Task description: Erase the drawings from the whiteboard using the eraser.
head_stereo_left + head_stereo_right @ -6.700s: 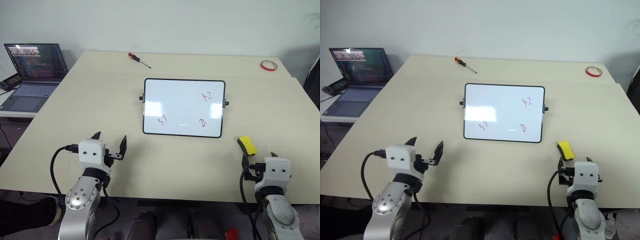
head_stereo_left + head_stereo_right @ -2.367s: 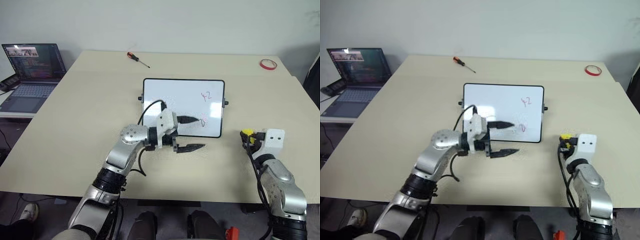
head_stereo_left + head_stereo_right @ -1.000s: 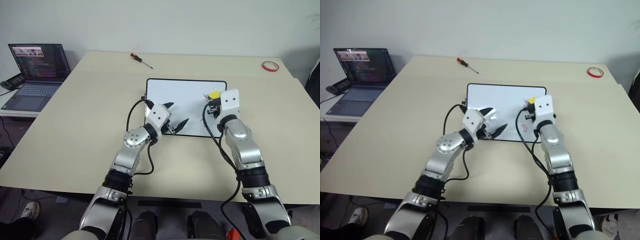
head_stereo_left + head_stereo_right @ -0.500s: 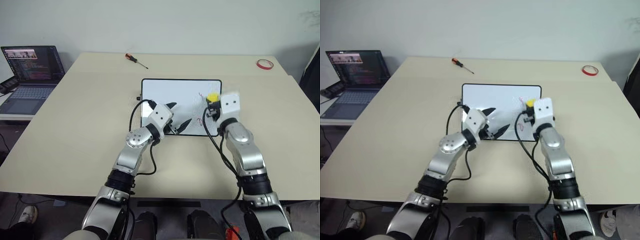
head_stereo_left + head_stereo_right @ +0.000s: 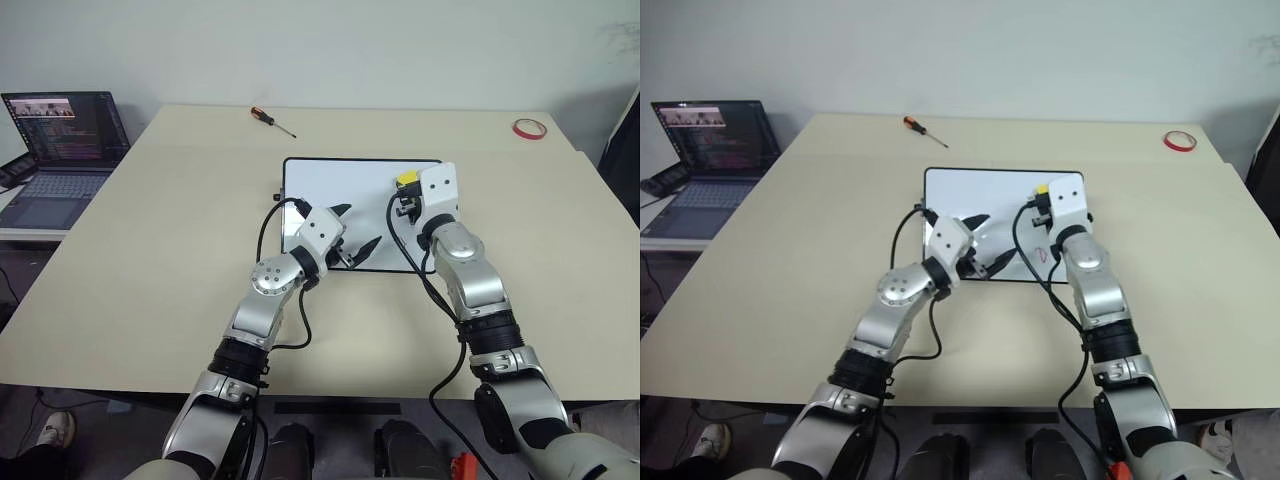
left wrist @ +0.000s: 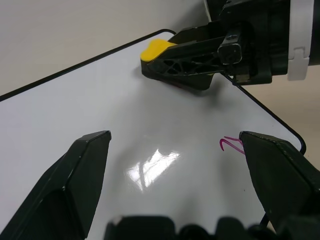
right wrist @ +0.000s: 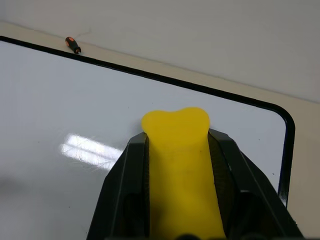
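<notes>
You are looking at a pale beige table (image 5: 150, 250) on which a small rectangular whiteboard with a thin black frame (image 5: 330, 185) lies flat near the middle. The right gripper (image 5: 404, 195) has its two black fingers clamped on a small yellow eraser block with a black base (image 5: 407, 180), and the eraser sits over the board's far right corner area; the left wrist view shows it low against the white surface, though you cannot tell there whether it presses on it. One small red marker scribble (image 6: 230, 144) lies near the board's near right corner, just beside a finger of the left gripper. The left gripper (image 5: 352, 232) rests over the near part of the board with its fingers spread apart, holding nothing. An orange-handled screwdriver (image 5: 272, 120) lies on the table beyond the board, well apart from it. A red tape roll (image 5: 529, 128) sits at the far right corner of the table. An open dark laptop with a lit screen (image 5: 55, 140) stands on a separate surface to the left.
</notes>
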Controlling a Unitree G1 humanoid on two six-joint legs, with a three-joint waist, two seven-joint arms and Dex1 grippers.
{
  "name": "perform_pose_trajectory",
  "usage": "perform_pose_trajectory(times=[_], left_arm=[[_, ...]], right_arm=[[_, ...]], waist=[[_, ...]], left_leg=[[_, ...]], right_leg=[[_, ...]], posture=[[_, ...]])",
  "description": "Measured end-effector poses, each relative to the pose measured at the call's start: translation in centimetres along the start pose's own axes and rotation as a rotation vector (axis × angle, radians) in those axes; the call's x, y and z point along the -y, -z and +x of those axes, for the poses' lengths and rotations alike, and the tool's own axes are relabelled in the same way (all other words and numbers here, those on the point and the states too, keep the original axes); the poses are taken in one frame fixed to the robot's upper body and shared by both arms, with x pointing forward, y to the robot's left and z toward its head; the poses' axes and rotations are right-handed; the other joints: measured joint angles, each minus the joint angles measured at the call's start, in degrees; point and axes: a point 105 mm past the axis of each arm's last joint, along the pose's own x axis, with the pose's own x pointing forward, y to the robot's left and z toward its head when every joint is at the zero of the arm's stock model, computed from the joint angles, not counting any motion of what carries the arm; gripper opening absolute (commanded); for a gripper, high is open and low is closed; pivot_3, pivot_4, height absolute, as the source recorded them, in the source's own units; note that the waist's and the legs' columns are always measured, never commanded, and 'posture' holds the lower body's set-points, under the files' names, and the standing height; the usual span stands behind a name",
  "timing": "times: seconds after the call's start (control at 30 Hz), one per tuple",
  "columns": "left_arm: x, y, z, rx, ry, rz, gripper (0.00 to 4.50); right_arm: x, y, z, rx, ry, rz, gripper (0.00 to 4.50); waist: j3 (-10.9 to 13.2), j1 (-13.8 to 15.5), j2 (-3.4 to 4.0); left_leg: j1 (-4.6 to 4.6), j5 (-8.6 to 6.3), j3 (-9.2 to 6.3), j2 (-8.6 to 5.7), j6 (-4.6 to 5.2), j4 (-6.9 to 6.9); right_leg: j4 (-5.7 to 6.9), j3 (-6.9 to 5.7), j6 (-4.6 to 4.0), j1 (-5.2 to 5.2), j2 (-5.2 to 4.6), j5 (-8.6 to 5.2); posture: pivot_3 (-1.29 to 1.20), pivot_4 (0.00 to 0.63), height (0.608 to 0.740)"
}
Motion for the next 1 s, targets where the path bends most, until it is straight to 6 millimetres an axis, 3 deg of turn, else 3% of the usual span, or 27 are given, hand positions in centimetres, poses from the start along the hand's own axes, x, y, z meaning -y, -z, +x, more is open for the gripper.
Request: perform_pose_trajectory(times=[0.37, 0.67, 0.9, 1.0], left_arm=[[-0.2, 0.0, -0.1, -0.002, -0.006, 0.002, 4.5], [0.1, -0.2, -0.1, 0.006, 0.009, 0.0, 4.5], [0.9, -0.4, -4.1, 0.024, 0.037, -0.004, 4.5], [1.9, 1.3, -6.3, -0.037, 0.049, -0.045, 4.5]], right_arm=[[0.4, 3.0, -4.2, -0.101, -0.007, -0.015, 1.23], [0.7, 2.4, -4.6, -0.042, -0.02, 0.035, 1.23], [0.3, 0.5, -7.3, 0.125, -0.106, -0.026, 1.23], [0.3, 1.4, -8.5, 0.126, -0.141, -0.076, 1.23]], waist=[[-0.01, 0.64, -0.02], [0.0, 0.67, -0.02], [0.02, 0.18, 0.02], [0.02, 0.34, 0.02]], left_leg=[[0.03, 0.0, -0.03, -0.02, 0.0, 0.02], [-0.05, 0.0, 0.0, -0.02, 0.0, -0.03], [-0.09, -0.03, 0.02, 0.04, 0.02, -0.24], [-0.05, -0.04, -0.01, 0.02, 0.03, -0.22]], right_leg=[[-0.01, -0.03, 0.01, 0.07, -0.01, 0.0], [-0.06, -0.01, 0.03, -0.03, -0.01, 0.0], [-0.41, 0.05, 0.02, -0.04, -0.01, 0.0], [-0.45, 0.05, 0.02, 0.06, -0.03, 0.0]], posture=[[0.0, 0.15, 0.74], [0.0, 0.15, 0.74], [0.0, 0.15, 0.74], [0.0, 0.15, 0.74]])
